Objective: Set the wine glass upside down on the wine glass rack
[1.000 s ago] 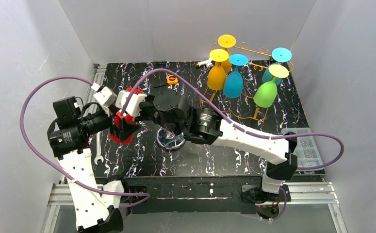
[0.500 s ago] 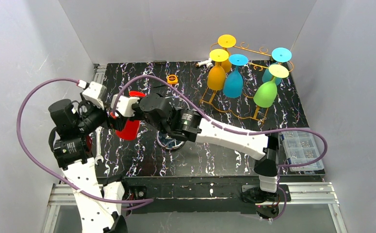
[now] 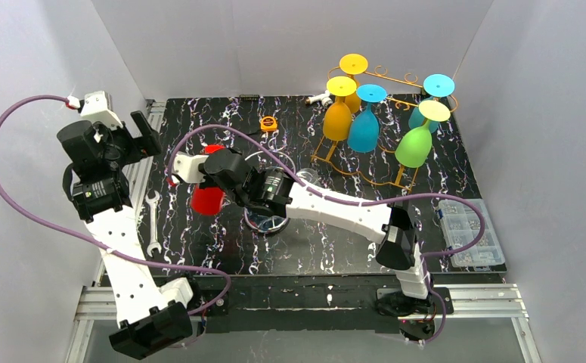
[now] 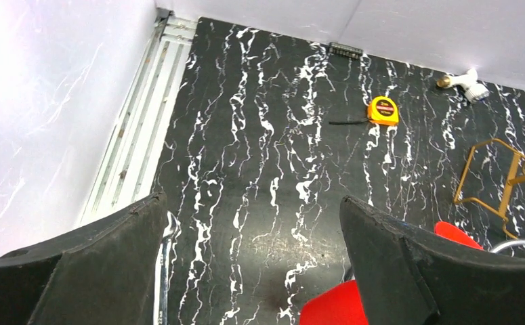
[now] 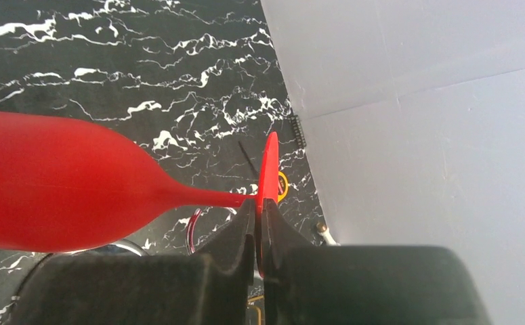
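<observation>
Red wine glass (image 5: 63,183): gripped in my right gripper (image 5: 256,206), fingers pinched narrow on the thin foot beside the stem. The foot stands edge-on between my fingertips, and the bowl juts out to one side in the right wrist view. From overhead the glass (image 3: 207,200) lies over the left half of the table (image 3: 335,253), bowl toward the near edge and foot toward the far edge. It is well apart from the wine glass rack (image 3: 399,78) at the far right. Rack: gold wire, carrying yellow, orange, blue, teal and green glasses, all hung bowl-down. My left gripper (image 4: 251,206) is raised by the left wall, fingers spread wide and holding nothing. Its camera looks down on the marbled surface and the glass's red bowl at the lower edge. Other items noted: an orange tape measure (image 4: 383,110) toward the far edge, a wrench (image 3: 153,219) near the left edge, and a clear parts box (image 3: 471,234) at the right edge.
</observation>
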You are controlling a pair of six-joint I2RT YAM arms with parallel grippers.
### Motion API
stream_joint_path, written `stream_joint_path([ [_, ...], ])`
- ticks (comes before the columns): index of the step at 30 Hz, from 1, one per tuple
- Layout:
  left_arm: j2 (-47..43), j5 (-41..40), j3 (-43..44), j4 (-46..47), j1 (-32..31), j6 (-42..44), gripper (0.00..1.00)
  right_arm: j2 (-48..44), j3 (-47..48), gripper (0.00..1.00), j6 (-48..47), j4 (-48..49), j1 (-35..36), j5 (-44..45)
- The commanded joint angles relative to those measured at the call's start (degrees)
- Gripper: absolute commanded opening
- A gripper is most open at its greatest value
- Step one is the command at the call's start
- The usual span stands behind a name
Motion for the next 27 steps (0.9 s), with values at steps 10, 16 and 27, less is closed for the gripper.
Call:
stream_joint_path([
  [10, 5.6, -2.7, 6.6, -5.0, 2.8, -0.7, 0.98, -0.5, 0.5, 0.03, -4.0, 4.5, -0.1, 6.1],
  [16, 6.6, -2.6, 7.2, -6.6, 2.9, -0.2, 0.98, -2.0, -2.6, 0.02, -3.6, 4.5, 0.0, 6.9],
  [27, 6.8, 0.2, 7.1, -6.5, 2.9, -0.8, 0.98, -3.5, -5.6, 0.02, -5.6, 5.7, 0.7, 10.5],
])
